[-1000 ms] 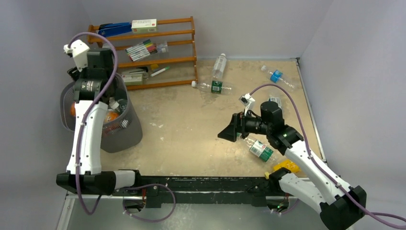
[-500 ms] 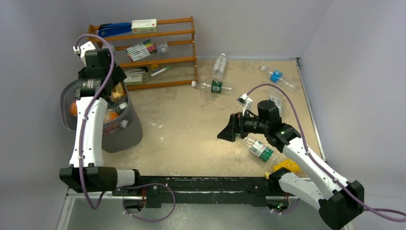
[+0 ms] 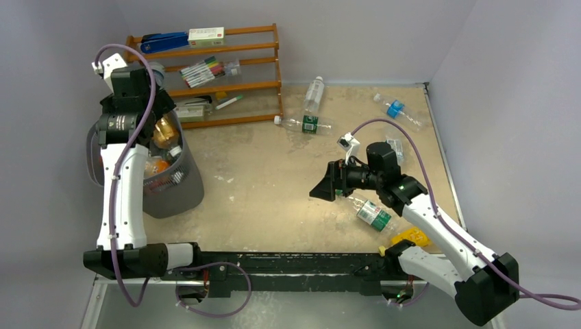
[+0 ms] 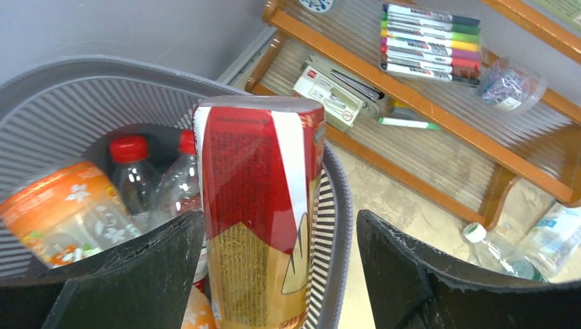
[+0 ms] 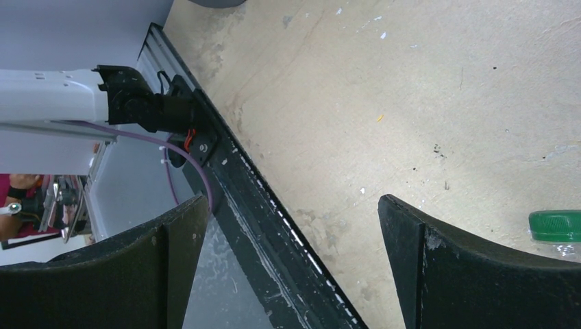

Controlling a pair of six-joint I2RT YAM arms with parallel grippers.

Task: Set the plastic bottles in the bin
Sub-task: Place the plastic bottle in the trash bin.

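**Drop over the bin, next pick on the right side**

At 9 o'clock of the bench (image 3: pixel 274 185), above the grey bin (image 3: pixel 179 195): left claw (image 4: pixel 277 226), spread wider than the red-and-gold-labelled bottle (image 4: pixel 264 205) standing between its fingers, neck down inside the rim. Judged loose rather than pinched. Lower in the bin, an orange-labelled bottle (image 4: pixel 58 212) and a red-capped clear bottle (image 4: pixel 133 171).

Toward 4 o'clock, low over bare bench: right claw (image 3: pixel 323 184), spread wide, holding nothing, fingers aimed at 9 o'clock. Just beside it, at 4 o'clock from the fingertips and partly under the forearm: a green-labelled clear bottle (image 3: pixel 374 214), lying flat, long axis roughly 10 to 4 o'clock, green cap apparently at the claw's end. Far nearer this arm than the left. Likeliest next pick, by that reckoning; would call for drawing the wrist back toward 4 o'clock and setting the fingers across that axis, not along it.

Also out on the bench: a yellow bottle (image 3: pixel 410 238) at 5 o'clock, a blue-labelled bottle (image 3: pixel 395 108) at 2 o'clock, a white-labelled bottle (image 3: pixel 314 94) near 12 o'clock beside the wooden rack (image 3: pixel 233 86)
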